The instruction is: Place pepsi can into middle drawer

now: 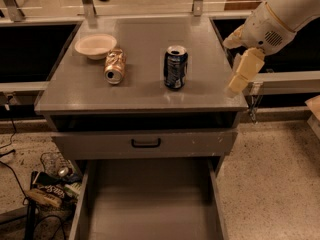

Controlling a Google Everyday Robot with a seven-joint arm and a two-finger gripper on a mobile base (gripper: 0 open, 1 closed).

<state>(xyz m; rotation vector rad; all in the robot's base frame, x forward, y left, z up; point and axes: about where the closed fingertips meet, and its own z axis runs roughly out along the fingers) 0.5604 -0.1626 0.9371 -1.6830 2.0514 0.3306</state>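
My claw (pixel 239 81) hung just off the right edge of the tabletop (pixel 150 31), about halfway along that edge, pointing down and a little to the left. It was spread wide open; nothing showed in its grip. The white arm (pixel 280 16) reached in from above the back right corner.

The soda can (pixel 175 67) stood upright on the tabletop, right of the middle and nearer the front edge than the back, well apart from the claw. It was dark blue with light markings and a silver top. To its left, apart from it, a copper can (pixel 115 66) lay on its side with its top facing the front edge. Just behind that, toward the back left corner, sat a shallow pale bowl (pixel 95 45), touching the copper can or nearly so.

Below the front edge I saw a dark gap, then a grey drawer front (pixel 200 144) with a black handle (pixel 146 143). Under it the middle drawer (pixel 150 204) stood pulled out toward me, its flat grey floor bare between thin side walls. Cables and clutter (pixel 50 184) lay on the speckled floor (pixel 270 184) to the left of it.
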